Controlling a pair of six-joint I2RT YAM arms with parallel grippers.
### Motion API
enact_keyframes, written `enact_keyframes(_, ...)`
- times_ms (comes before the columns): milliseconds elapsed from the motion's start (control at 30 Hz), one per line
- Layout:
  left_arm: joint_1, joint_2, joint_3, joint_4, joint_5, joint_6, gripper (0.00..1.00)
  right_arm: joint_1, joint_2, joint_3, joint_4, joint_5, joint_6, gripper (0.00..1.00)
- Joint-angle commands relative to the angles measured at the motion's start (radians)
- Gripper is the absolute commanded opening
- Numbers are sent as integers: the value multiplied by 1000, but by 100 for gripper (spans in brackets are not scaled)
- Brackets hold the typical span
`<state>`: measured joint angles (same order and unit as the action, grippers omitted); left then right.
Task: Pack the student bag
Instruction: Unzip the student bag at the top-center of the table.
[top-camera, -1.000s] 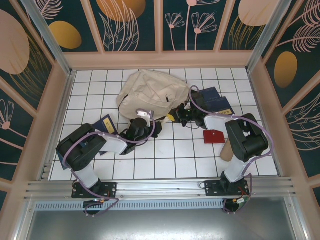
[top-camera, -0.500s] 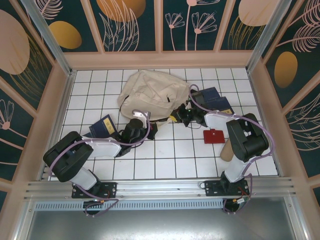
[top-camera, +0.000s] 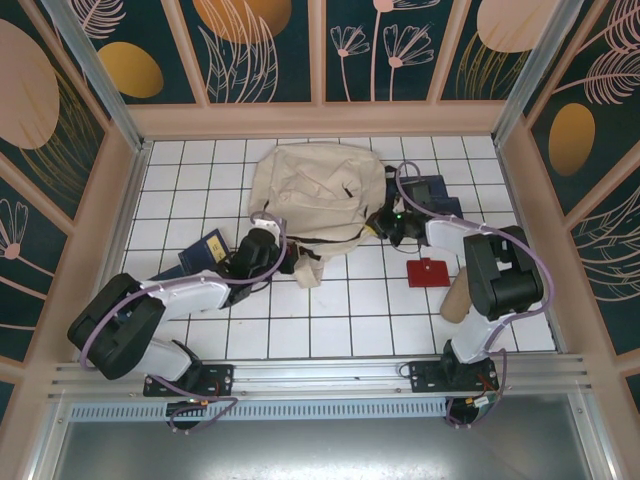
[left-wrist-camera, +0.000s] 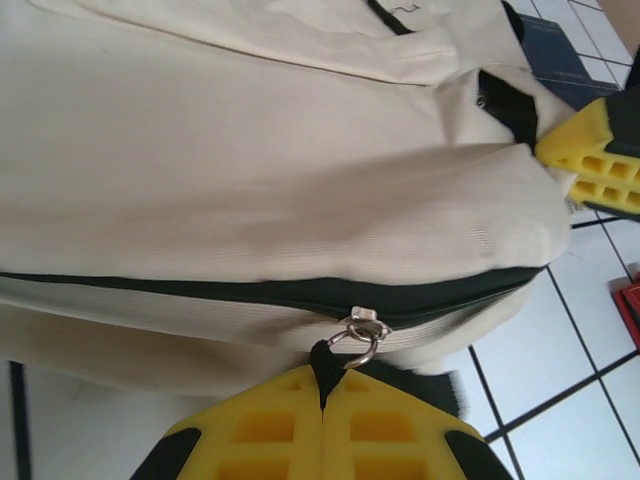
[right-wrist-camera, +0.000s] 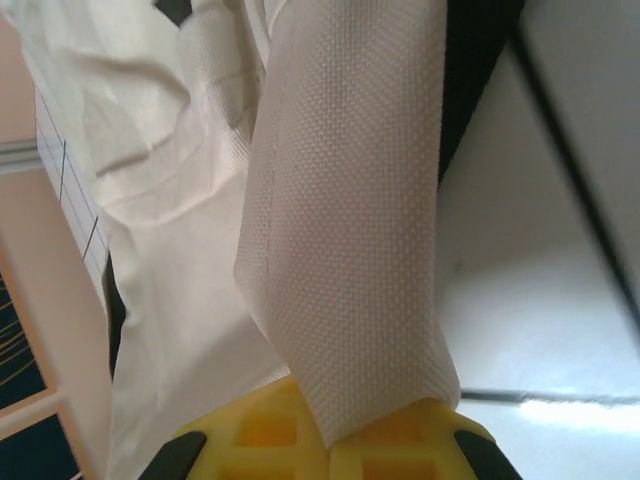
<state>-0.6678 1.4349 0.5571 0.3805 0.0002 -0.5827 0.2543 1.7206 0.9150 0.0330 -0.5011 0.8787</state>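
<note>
At eight o'clock of the bag (top-camera: 310, 185), which lies mid-table with its zip partly open, a navy book (top-camera: 205, 250) waits unpacked. The left gripper (left-wrist-camera: 322, 378) is clamped on the zip pull (left-wrist-camera: 360, 328) at seven o'clock. The right gripper (right-wrist-camera: 330, 425) pinches a beige strap (right-wrist-camera: 345, 220) at four o'clock, near more books (top-camera: 430, 195). Packing looks barely begun. No legible writing.

Cream student bag (top-camera: 305, 190), navy book (top-camera: 205, 250), red card (top-camera: 428, 272), white gridded table (top-camera: 340, 322)

Navy books (top-camera: 205, 250), red card (top-camera: 427, 272), tiled table (top-camera: 330, 320)
</note>
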Motion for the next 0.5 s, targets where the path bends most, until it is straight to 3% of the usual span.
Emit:
enact_keyframes(0,30,-21,41,-105,9,55,0,-64,30,75,-14,98,-133,3)
enact_keyframes(100,36,-3,73,-117,81,83,0,-69,21,124,-72,67,-168,20)
enact_keyframes(200,36,20,132,-141,174,113,0,-58,-85,95,-118,74,-151,46)
enact_keyframes(333,35,47,194,-169,252,157,0,-29,-277,2,-143,105,-90,53)
enact_keyframes(467,36,67,244,-187,291,172,0,69,-362,-12,-171,128,-23,57)
